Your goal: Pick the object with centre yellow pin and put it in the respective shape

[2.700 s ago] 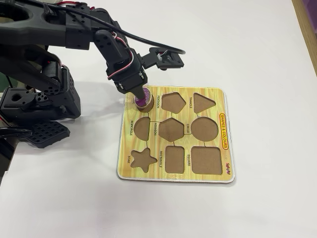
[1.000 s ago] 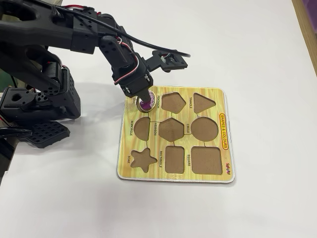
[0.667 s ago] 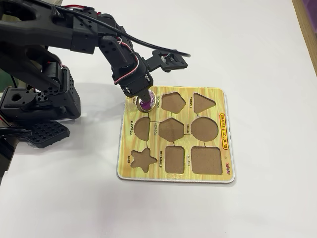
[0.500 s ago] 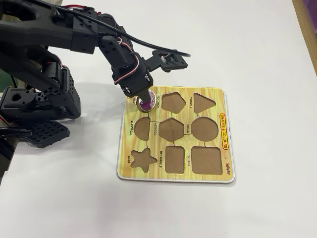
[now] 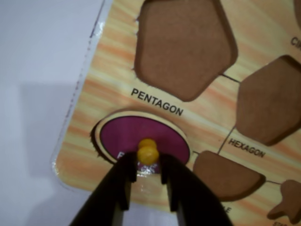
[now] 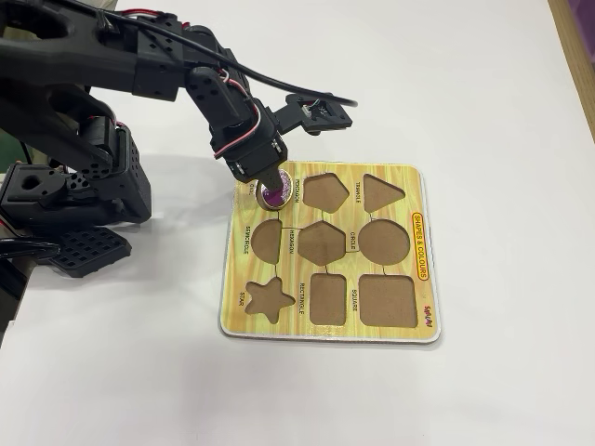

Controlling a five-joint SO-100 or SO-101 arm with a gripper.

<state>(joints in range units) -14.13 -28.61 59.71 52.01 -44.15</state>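
The small flat purple oval piece with the yellow knob (image 5: 141,139) lies in the brown oval cutout (image 5: 99,141) at the corner of the yellow wood-grain puzzle board (image 5: 117,70), seemingly a little askew, with a dark crescent of recess showing on its left in the wrist view. The black two-finger gripper (image 5: 147,176) stands right over it, jaws drawn narrow, one on each side of the knob's stem; whether the fingers (image 5: 123,181) actually press the knob is hard to judge from here.

Just left of the gripper in the wrist view the board's rim runs close by, and beyond it is bare white table (image 5: 37,70). Ahead of the gripper sits the empty pentagon cutout (image 5: 183,44), to its right the hexagon cutout (image 5: 270,101) and, nearer, the half-round cutout (image 5: 225,176).

In the fixed view the fingertips cover only part of the piece; much of the purple (image 6: 273,197) shows on both sides and below them. The oval's label is hidden under the jaws in the wrist view, and the star cutout (image 5: 289,200) is cut off at the frame's edge.
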